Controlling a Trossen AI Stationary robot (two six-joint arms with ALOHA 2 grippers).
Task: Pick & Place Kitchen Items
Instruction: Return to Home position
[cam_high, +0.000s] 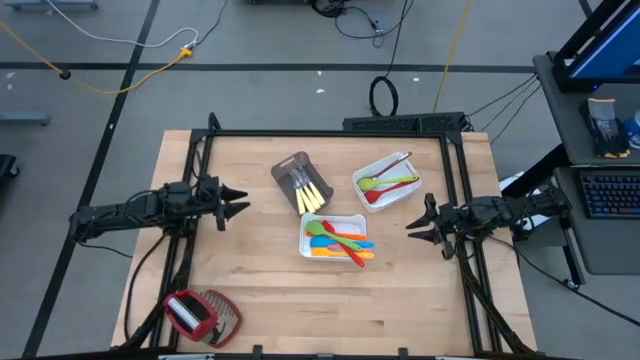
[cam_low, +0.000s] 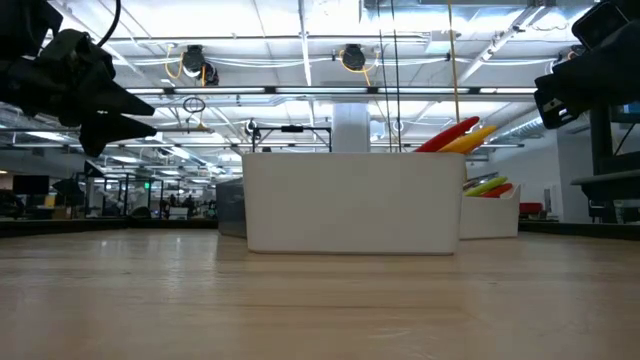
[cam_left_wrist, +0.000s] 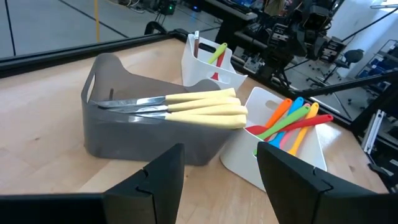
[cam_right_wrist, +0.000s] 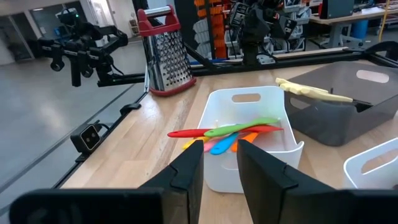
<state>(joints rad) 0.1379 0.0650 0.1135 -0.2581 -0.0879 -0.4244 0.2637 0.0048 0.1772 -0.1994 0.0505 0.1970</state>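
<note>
The left arm reaches in level from the left edge of the high view. The left gripper (cam_high: 238, 207) points toward the frame's right, off the table, left of the bins. Its fingers (cam_left_wrist: 155, 180) stand spread with nothing between them. The right arm mirrors it from the right edge. The right gripper (cam_high: 415, 230) points toward the frame's left, just right of the bins, its fingers (cam_right_wrist: 186, 171) parted by a narrower gap and also empty.

All the utensils sit in three bins at the centre of the high view.

- **Grey bin** (cam_high: 285, 165), upper centre, holds the pale-yellow-handled knives (cam_high: 310, 195). They lie side by side, long axes running from upper left to lower right, blades at the upper left and handles at the lower right, over the rim.
- **Lower white bin** (cam_high: 306, 222), just below it, holds green, blue, orange and red utensils (cam_high: 340, 243), laid mostly left to right across the frame.
- **Upper white bin** (cam_high: 362, 172), centre right, holds a green spoon (cam_high: 390, 182) and a red utensil (cam_high: 385, 194), slanting from lower left to upper right.

A red-framed box grater (cam_high: 200, 315) lies at the lower left of the table.
</note>
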